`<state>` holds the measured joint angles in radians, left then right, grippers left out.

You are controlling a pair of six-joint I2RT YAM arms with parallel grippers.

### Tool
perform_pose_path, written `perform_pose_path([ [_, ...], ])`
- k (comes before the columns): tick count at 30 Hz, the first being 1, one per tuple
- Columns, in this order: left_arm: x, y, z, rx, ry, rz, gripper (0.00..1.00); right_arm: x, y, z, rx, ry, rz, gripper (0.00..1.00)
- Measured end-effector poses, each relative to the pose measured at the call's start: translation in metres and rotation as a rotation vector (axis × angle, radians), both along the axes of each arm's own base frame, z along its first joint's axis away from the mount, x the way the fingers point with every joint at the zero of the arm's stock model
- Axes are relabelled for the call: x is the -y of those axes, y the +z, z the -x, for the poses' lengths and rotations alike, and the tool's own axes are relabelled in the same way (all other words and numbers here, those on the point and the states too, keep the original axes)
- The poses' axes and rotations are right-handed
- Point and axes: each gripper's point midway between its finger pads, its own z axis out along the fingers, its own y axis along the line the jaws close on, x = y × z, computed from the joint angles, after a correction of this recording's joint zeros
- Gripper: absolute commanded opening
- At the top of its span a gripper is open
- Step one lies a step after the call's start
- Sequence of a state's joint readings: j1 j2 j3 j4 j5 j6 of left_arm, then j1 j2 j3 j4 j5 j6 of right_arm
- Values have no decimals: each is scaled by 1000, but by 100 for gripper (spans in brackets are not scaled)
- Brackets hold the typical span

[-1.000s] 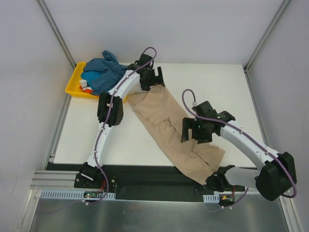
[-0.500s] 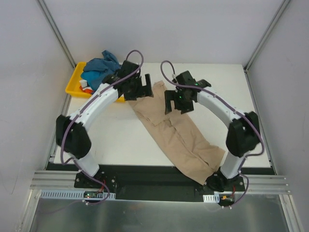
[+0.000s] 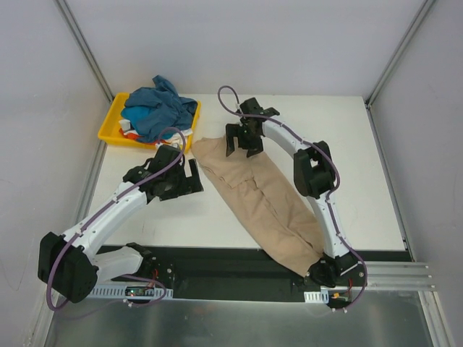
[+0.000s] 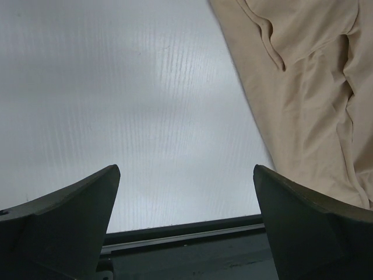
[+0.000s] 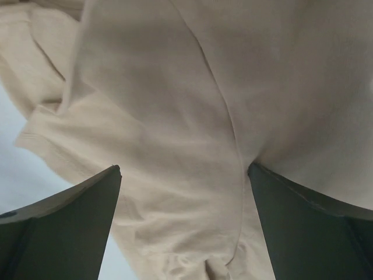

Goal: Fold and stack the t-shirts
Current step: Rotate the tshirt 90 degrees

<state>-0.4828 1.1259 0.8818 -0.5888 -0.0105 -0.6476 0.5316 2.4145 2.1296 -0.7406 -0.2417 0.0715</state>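
Observation:
A large beige-tan t-shirt [image 3: 264, 202] lies crumpled in a long diagonal strip, from the table's far middle down to the near edge on the right. My right gripper [image 3: 242, 144] hangs open just above its far end; in the right wrist view the fingers [image 5: 70, 216] straddle wrinkled beige cloth [image 5: 175, 116] without pinching it. My left gripper [image 3: 189, 179] is open over bare table just left of the shirt, with the beige cloth [image 4: 309, 87] at the upper right of its view. A teal-blue t-shirt [image 3: 155, 108] is heaped in the tray over white and orange-red cloth [image 3: 127, 129].
The shallow yellow tray [image 3: 108, 130] stands at the table's far left corner. A dark rail [image 4: 186, 230] runs along the table's near edge, right under the left gripper's view. White enclosure walls and metal posts [image 3: 87, 50] close in the sides.
The left arm has pulled back from the shirt's far end towards the near left. The right arm has swung from the shirt's middle up to its far end. Both grippers stayed open.

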Motion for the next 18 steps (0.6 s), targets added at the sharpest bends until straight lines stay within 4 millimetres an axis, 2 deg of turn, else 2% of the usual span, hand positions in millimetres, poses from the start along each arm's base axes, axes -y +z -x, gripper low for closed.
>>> perform_pose_path([
  [3, 0, -4, 1, -3, 4, 2, 99, 7, 0, -10, -21, -64, -18, 97],
  [7, 3, 0, -6, 23, 6, 18, 99, 39, -2, -30, -65, -196, -23, 97],
  [11, 7, -3, -13, 17, 5, 15, 99, 85, -2, -60, -84, -349, -26, 97],
  [18, 16, -8, -30, -2, 2, 3, 99, 182, 0, -120, -83, -681, -102, 97],
])
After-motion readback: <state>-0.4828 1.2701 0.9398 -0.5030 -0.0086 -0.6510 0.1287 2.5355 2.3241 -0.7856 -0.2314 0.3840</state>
